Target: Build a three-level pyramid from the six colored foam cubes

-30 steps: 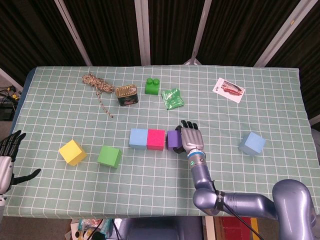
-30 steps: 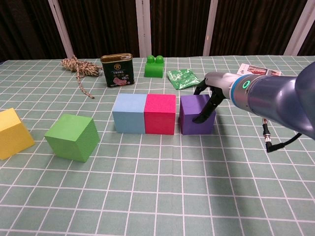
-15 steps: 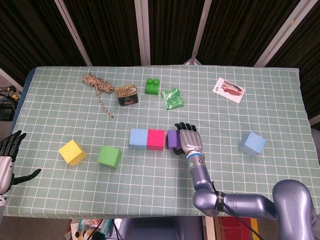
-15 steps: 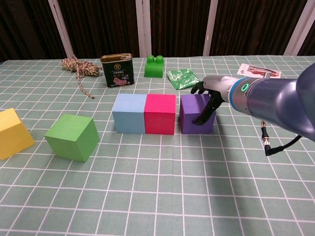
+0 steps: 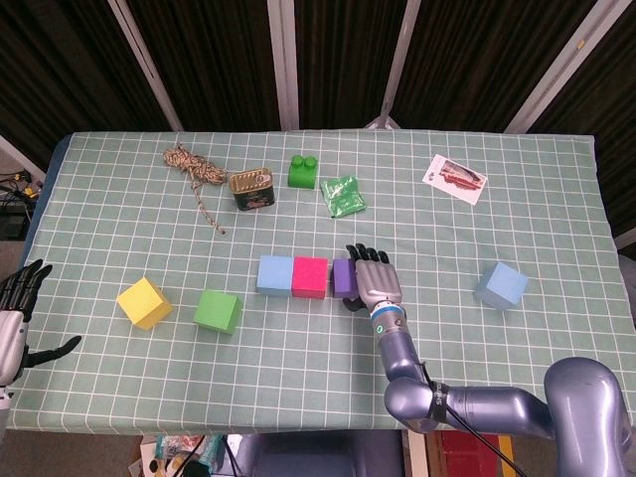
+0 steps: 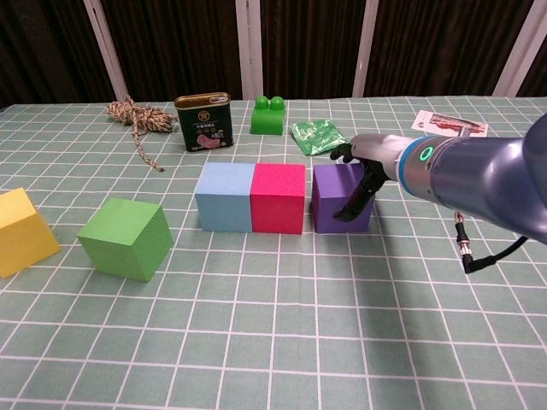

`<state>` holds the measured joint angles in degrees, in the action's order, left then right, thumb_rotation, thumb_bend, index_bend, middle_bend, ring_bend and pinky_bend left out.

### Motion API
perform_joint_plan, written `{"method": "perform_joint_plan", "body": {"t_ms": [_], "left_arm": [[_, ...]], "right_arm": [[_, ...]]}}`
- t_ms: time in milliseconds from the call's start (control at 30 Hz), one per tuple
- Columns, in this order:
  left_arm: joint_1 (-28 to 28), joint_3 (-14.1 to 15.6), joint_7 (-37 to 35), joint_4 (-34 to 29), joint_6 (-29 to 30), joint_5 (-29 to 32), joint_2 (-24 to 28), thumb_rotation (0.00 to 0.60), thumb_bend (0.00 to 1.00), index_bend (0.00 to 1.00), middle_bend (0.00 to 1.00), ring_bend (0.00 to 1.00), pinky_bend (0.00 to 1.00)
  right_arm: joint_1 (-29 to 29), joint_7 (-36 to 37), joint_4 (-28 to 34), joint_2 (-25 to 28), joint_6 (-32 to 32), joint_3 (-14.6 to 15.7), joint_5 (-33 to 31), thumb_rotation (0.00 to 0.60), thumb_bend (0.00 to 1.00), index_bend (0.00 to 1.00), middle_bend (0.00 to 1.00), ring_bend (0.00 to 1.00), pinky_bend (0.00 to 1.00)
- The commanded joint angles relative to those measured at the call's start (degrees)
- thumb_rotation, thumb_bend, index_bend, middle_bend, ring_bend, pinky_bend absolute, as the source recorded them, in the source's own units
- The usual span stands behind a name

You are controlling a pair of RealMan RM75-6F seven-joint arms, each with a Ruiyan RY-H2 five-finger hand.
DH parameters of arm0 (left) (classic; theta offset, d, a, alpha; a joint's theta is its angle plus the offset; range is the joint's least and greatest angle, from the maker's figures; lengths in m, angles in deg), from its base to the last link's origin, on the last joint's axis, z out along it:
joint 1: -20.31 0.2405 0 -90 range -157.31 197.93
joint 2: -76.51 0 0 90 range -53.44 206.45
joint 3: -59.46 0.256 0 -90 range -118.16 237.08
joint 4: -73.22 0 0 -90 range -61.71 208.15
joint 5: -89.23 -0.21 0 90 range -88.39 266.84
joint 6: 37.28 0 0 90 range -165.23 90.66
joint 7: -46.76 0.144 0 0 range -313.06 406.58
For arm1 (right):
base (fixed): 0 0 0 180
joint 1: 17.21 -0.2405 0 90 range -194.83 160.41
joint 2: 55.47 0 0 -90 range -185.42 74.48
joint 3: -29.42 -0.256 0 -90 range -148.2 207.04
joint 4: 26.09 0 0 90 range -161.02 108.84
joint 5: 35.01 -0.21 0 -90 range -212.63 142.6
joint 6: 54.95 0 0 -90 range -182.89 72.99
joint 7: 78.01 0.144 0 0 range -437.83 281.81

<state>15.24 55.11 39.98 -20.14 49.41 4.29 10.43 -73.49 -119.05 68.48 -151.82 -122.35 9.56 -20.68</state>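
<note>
Purple cube (image 6: 340, 199) ends our row with the pink cube (image 6: 278, 197) and blue cube (image 6: 226, 196); our right hand (image 6: 357, 175) is letting go of it, fingers over its top and right side. Our left hand (image 5: 18, 303) hovers spread at the table (image 5: 556, 209) edge, holding nothing.

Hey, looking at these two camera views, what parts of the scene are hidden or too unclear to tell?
- Purple cube: head view, mostly covered by the right robot hand; whether it is gripped is unclear.
- Left robot hand: head view, cut off by the left edge; absent from chest view.
- Pale blue cube at the right: outside the chest view.
- Yellow cube: chest view, clipped by the left edge.
- Tin can label: too small to read.
</note>
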Motion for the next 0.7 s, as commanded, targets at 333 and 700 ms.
{"method": "perform_joint_plan", "body": {"t_ms": [333,700], "left_arm": [[0.1,0.1,0.2,0.0,0.3,-0.2,0.0,0.6,0.1,0.0,0.0,0.0,0.0],[0.1,0.2,0.4,0.0,0.3,-0.5,-0.1,0.6,0.1,0.0,0.0,0.0,0.0]], "right_arm": [[1.3,0.4,5.0,2.6,-2.2,0.4,2.0,0.6,0.31,0.0,0.0,0.0,0.0],[4.7,1.4,9.3,7.5,-4.8,2.3,4.0,0.6,0.31,0.0,0.0,0.0,0.0]]}}
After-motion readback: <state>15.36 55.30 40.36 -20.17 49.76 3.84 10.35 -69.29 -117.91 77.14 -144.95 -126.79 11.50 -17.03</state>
